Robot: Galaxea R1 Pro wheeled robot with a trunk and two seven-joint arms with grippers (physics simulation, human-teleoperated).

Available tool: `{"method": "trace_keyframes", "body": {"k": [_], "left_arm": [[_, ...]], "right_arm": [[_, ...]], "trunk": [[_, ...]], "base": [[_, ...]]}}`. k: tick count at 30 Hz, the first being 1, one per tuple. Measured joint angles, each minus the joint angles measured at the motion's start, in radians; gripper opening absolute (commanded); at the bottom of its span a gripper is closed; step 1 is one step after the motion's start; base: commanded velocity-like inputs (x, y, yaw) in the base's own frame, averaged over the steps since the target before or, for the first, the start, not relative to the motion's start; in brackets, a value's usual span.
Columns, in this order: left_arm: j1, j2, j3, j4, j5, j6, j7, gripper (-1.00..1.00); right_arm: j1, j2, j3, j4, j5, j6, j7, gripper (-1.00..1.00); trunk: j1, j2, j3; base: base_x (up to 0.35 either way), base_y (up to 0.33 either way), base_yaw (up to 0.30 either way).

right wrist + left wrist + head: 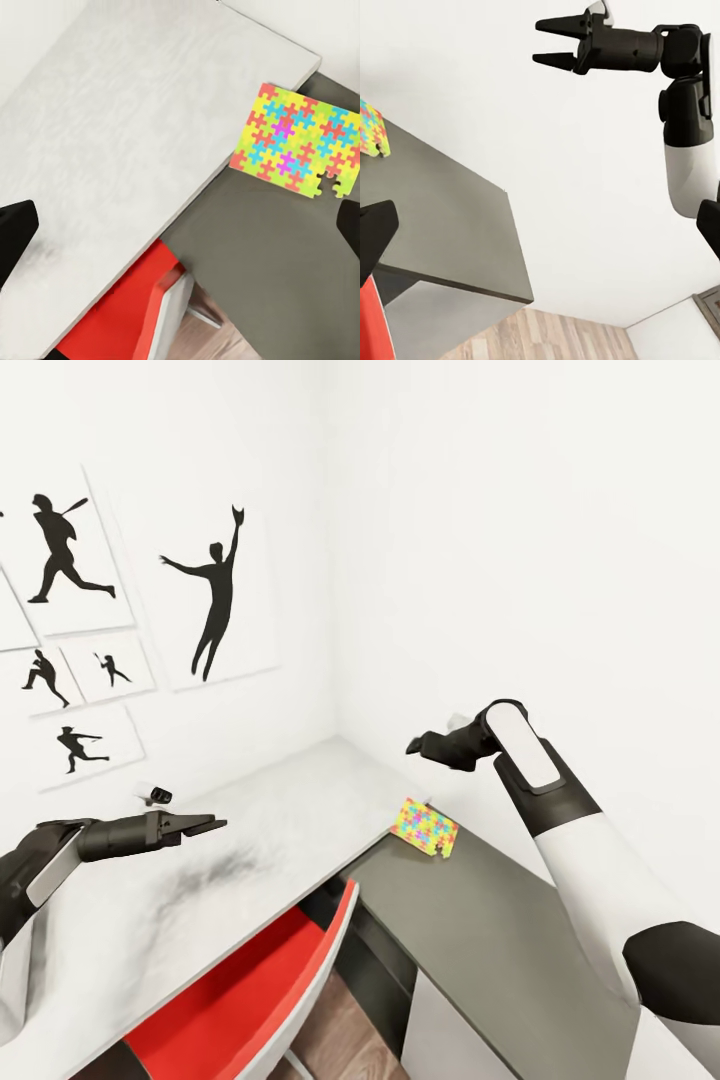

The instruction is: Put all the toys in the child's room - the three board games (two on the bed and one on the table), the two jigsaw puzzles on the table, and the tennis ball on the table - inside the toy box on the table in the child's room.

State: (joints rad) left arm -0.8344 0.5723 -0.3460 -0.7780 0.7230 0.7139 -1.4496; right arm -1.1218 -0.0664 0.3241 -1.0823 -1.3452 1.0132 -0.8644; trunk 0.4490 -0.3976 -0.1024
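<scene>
Head view: the puzzle [427,827] lies flat on the dark cabinet [500,940] beside the table [200,890]. Thin, light and stiff, I judge; take an overhanging edge. My right gripper [415,744] is spread and empty; my left gripper [212,823] looks empty too, spread unclear.

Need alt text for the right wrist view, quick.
A multicoloured jigsaw puzzle lies flat on the dark grey cabinet top, its corner overlapping the pale table edge. A red chair sits tucked below the table.
</scene>
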Motion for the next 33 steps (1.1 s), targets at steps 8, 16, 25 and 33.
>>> {"method": "trace_keyframes", "body": {"k": [8,16,25,33], "left_arm": [[0.000,0.000,0.000,0.000,0.000,-0.001,-0.001,1.00],[0.000,0.000,0.000,0.000,-0.001,-0.002,0.000,1.00],[0.001,0.000,0.000,0.000,0.000,-0.002,0.000,1.00],[0.002,0.000,0.000,0.000,0.001,-0.002,0.000,1.00]], "right_arm": [[0.000,0.000,0.000,0.000,0.000,0.000,0.000,1.00],[0.000,0.000,0.000,0.001,0.000,0.000,0.000,1.00],[0.000,0.000,0.000,0.003,0.000,0.000,0.000,1.00],[0.000,0.000,0.000,0.002,0.000,0.000,0.000,1.00]], "trunk": [[0.000,0.000,0.000],[0.000,0.000,0.000],[0.000,0.000,0.000],[0.000,0.000,0.000]], "base": [[0.143,0.082,0.000],[0.146,0.080,0.000],[0.056,0.026,0.000],[0.076,0.036,0.000]]}}
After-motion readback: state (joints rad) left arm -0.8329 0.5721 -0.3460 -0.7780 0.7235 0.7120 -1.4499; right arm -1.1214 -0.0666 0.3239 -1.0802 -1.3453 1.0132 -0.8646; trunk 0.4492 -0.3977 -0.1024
